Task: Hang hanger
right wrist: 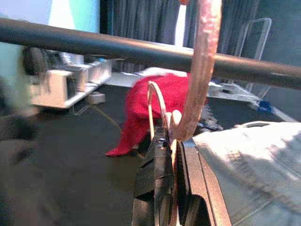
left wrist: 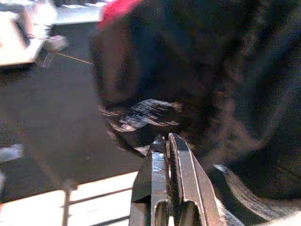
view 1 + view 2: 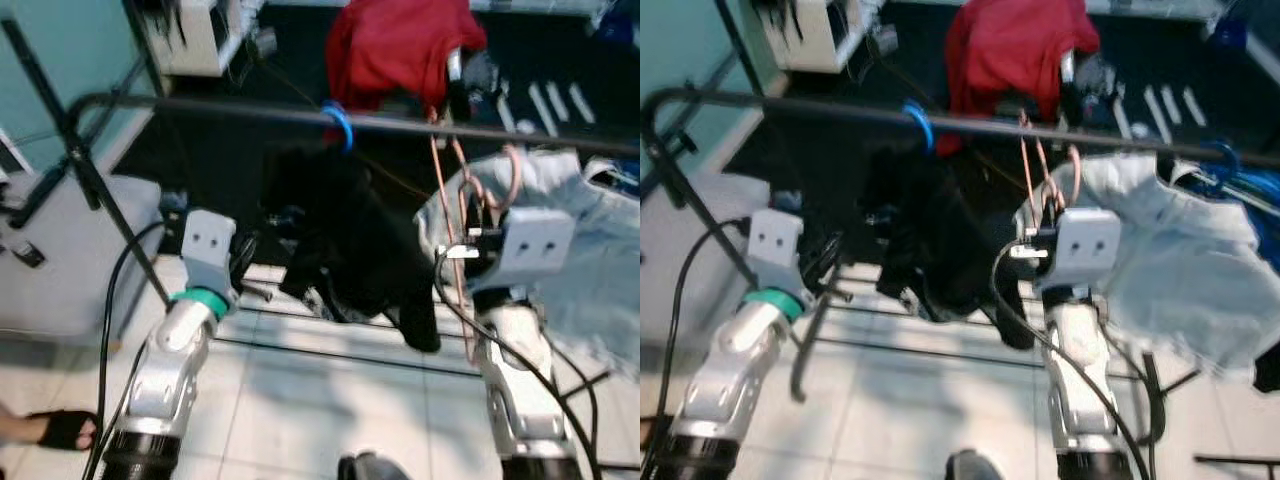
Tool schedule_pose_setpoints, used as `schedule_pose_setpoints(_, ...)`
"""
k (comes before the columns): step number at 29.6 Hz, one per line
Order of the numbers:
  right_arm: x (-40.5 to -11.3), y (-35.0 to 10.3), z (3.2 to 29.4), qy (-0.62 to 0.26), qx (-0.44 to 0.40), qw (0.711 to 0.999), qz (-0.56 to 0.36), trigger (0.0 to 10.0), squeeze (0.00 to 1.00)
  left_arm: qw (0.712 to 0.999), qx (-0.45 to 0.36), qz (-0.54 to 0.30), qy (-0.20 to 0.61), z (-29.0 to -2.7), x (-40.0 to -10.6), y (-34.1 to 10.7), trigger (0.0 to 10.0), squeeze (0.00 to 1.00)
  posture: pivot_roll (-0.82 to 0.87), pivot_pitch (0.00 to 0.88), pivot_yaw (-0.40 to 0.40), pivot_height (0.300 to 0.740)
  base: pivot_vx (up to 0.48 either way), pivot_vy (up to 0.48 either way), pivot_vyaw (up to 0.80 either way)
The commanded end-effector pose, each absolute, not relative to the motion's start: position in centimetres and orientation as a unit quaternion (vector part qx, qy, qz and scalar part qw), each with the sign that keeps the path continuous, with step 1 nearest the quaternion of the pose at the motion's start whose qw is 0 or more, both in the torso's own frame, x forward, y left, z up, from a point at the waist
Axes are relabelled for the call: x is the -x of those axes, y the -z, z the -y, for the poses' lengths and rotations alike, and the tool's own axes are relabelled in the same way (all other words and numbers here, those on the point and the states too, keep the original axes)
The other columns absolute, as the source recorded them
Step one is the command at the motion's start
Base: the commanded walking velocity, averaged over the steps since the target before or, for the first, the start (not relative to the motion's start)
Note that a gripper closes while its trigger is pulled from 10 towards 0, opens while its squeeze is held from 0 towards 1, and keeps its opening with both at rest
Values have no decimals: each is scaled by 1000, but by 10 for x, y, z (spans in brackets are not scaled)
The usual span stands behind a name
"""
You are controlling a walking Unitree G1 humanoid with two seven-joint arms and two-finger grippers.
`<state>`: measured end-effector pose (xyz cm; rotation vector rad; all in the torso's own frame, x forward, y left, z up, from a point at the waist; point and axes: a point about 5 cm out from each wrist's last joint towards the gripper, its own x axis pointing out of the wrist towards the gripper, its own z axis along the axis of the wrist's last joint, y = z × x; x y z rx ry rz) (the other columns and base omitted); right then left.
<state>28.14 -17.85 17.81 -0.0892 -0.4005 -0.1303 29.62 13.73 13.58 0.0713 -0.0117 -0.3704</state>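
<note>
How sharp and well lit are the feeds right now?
Both eye views are soft with motion blur. Left wrist view is dim: the black garment is hard to read. Right wrist view is brighter, with the pink hanger and rail clear and the background hazy.

The black rail (image 3: 420, 124) crosses the whole view from nine to three o'clock and bars any straight reach upward. Under it at twelve o'clock hangs a black garment (image 3: 360, 240) on a blue hook (image 3: 338, 127), filling the middle; the left gripper (image 2: 168, 143), fingers pressed together, sits just left of this cloth. At two o'clock the pale denim piece (image 3: 1180, 250) crowds the right gripper (image 1: 173, 141), clamped on the pink hanger (image 1: 203, 70) just below the rail. The rack's slanted leg (image 3: 100, 190) blocks nine o'clock. Open tile floor (image 3: 330, 400) lies at six o'clock, between both arms
</note>
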Motion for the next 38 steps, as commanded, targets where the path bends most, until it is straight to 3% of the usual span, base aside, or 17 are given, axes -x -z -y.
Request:
schedule_pose_setpoints(1,-280,-177,179,69,41,977,199,10000,0,981,-34,-19,191,-141,-291,-126,10000,0,-81,4,44,740,0,0,0)
schedule_pose_setpoints(7,-281,-180,182,75,42,976,202,10000,0,979,-33,-18,202,-140,-288,-123,10000,0,-80,7,46,740,0,0,0)
schedule_pose_setpoints(17,-295,-187,185,43,4,979,201,10000,0,972,-118,49,196,-137,-289,-137,10000,0,-68,18,47,740,0,0,0)
schedule_pose_setpoints(25,-334,-179,186,-26,-51,994,97,10000,0,974,-116,44,188,-142,-286,-140,10000,0,-42,42,41,740,0,0,0)
schedule_pose_setpoints(32,-350,-181,199,-19,-32,996,77,10000,0,976,-117,49,175,-145,-284,-140,10000,0,-22,47,28,740,0,0,0)
schedule_pose_setpoints(38,-357,-176,211,-19,43,998,44,10000,0,978,-116,46,167,-146,-282,-138,10000,0,-16,48,23,740,0,0,0)
